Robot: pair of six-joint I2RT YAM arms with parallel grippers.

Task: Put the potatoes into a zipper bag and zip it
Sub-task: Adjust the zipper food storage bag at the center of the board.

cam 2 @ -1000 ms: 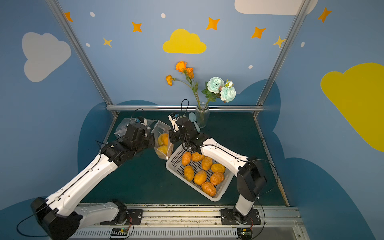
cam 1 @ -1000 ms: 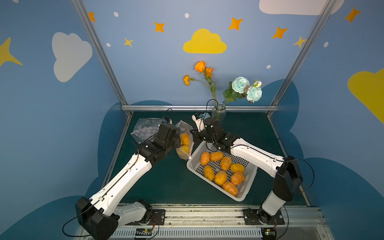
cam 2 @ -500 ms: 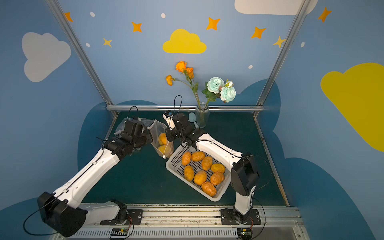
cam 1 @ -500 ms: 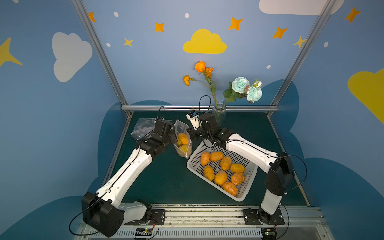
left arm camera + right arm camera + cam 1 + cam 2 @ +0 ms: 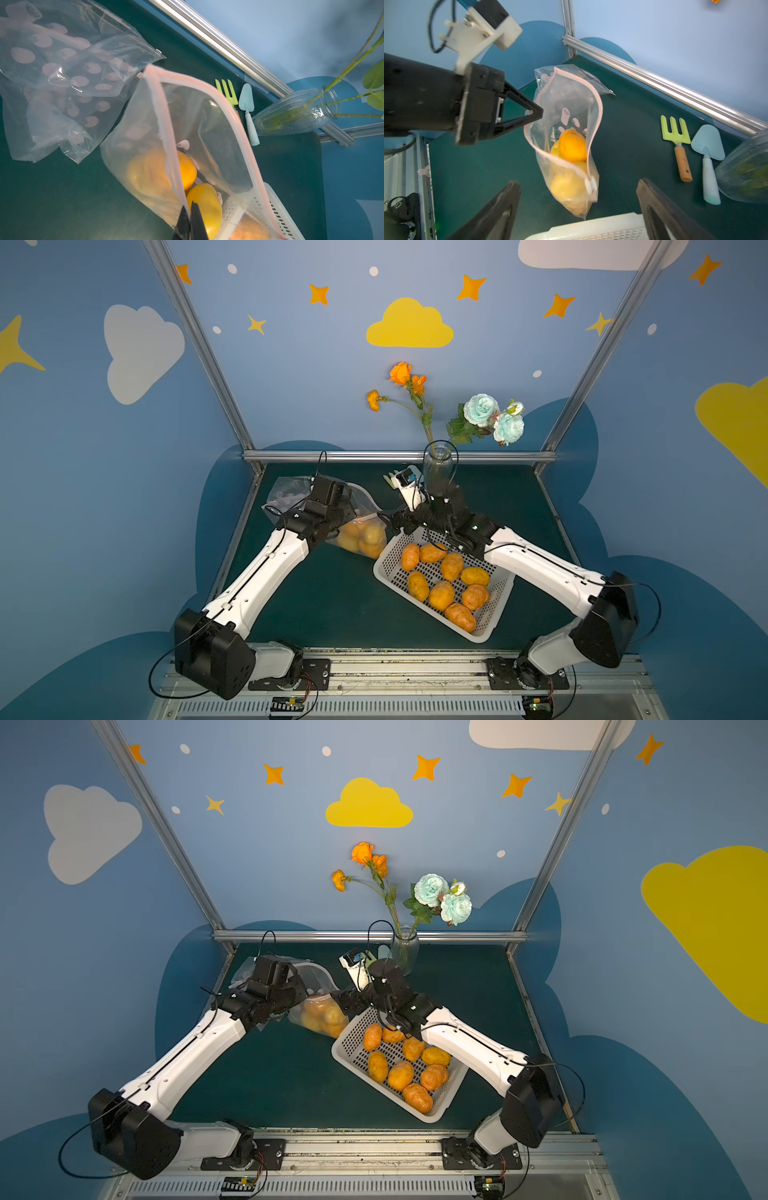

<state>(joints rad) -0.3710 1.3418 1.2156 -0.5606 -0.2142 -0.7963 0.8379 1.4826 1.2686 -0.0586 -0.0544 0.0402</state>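
Item: bag (image 5: 571,97) — clear, pink zip rim, held up by the left fingers (image 5: 536,113), pinched shut on the middle of one side of the rim. Contents: three or four potatoes (image 5: 572,145), low in the bag. Its slider (image 5: 590,185) sits at one end of the rim, nearest the right fingers (image 5: 510,193), which stand wide apart and empty, just short of it. Mouth's long axis runs from the bag's far corner toward the right fingers. Eight more potatoes in the basket (image 5: 500,605) — under the right arm, likely next to fetch.
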